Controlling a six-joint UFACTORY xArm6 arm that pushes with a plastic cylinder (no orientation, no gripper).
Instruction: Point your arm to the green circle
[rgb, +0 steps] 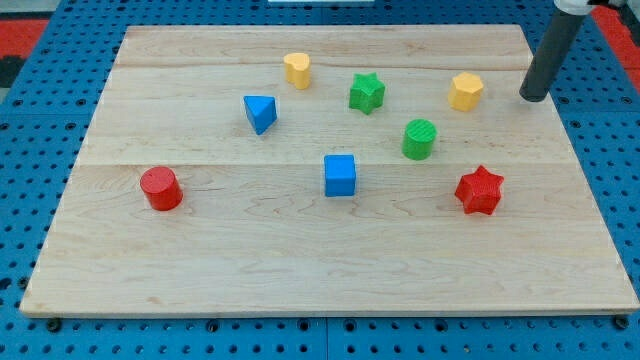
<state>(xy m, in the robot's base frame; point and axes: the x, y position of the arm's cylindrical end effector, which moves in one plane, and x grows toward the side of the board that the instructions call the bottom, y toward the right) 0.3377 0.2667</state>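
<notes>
Nearest the camera sits the red cylinder (160, 189), far left of the green circle (419, 139), which stands right of centre. My tip (534, 98), bare and touching nothing, hovers far right; the circle looks light, rigid, slide-prone, best met at its right side.

Rod (553, 50): upper length cut off by the view's top edge, up and to the view's right of the green circle (420, 138); the arm above it is out of view except for a pale collar at the very top edge. My tip (534, 97) shows, but whether it touches the board (300, 260) or hangs just over its right margin cannot be told.

Board: all four edges show, though the underside is hidden.

Yellow block (466, 90), between circle and rod: exact shape unclear, seems many-sided. Yellow block (296, 69), far to the view's left of the circle: shape also hard to settle.
</notes>
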